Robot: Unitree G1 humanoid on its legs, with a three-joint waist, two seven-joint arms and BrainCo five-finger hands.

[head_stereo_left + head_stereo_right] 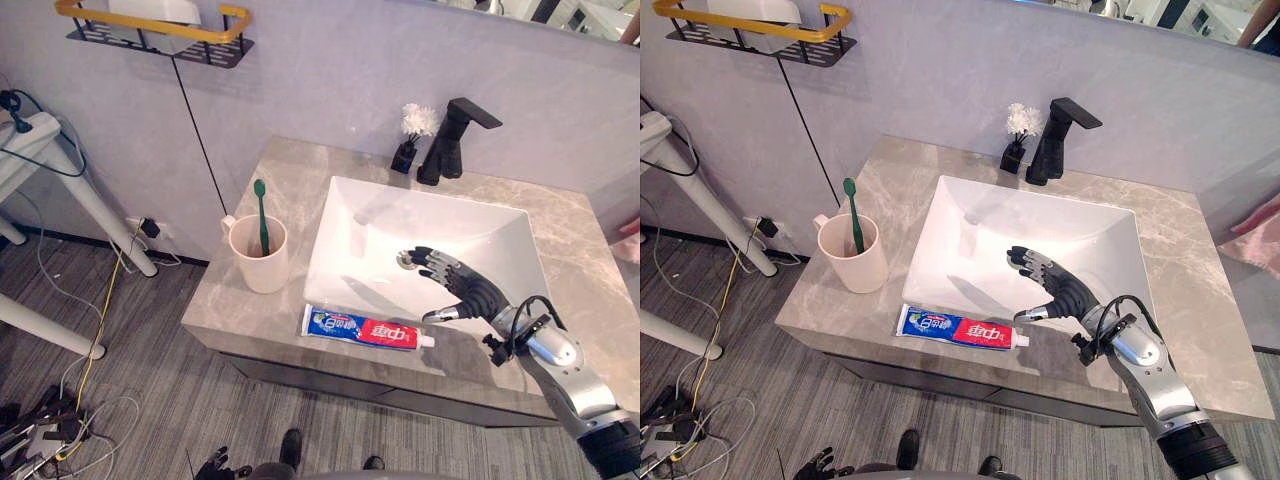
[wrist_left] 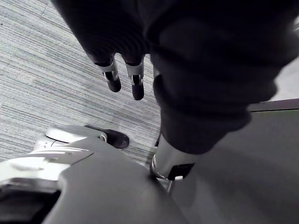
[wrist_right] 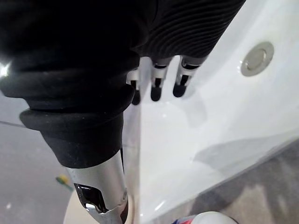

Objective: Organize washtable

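1. Over the front right part of the white basin [image 1: 400, 215], the right hand [image 1: 470, 288] hovers with its fingers spread and nearly straight, grasping nothing. Its thumb points toward the capped end of the toothpaste tube [image 1: 365, 330].
2. Toothpaste tube: lies flat on the counter [image 1: 280, 175], along the basin's front edge, with its cap toward the hand. It has a soft, flattened body in blue and red and a small white cap.
3. Cup [image 1: 259, 256]: beige and smooth-walled, it stands upright just left of the basin. A green toothbrush [image 1: 261, 215] leans inside it, bristles up.
4. Behind the basin: a matte black, angular faucet [image 1: 450, 140], and beside it a small dark holder with white flowers [image 1: 412, 135].
5. Surfaces: the counter is grey veined stone. The basin is glossy and rectangular, and slopes to a round metal drain [image 3: 256, 58].
6. Left hand [image 2: 124, 77]: hangs over the striped grey floor, well away from the basin, fingers loose and empty.
7. Step in hand, as judged: the approach to the tube, probably to stand it in the cup. The next move calls for lowering the hand past the basin's front rim and pinching the tube across its narrow sides. The flat body offers little to hook under.
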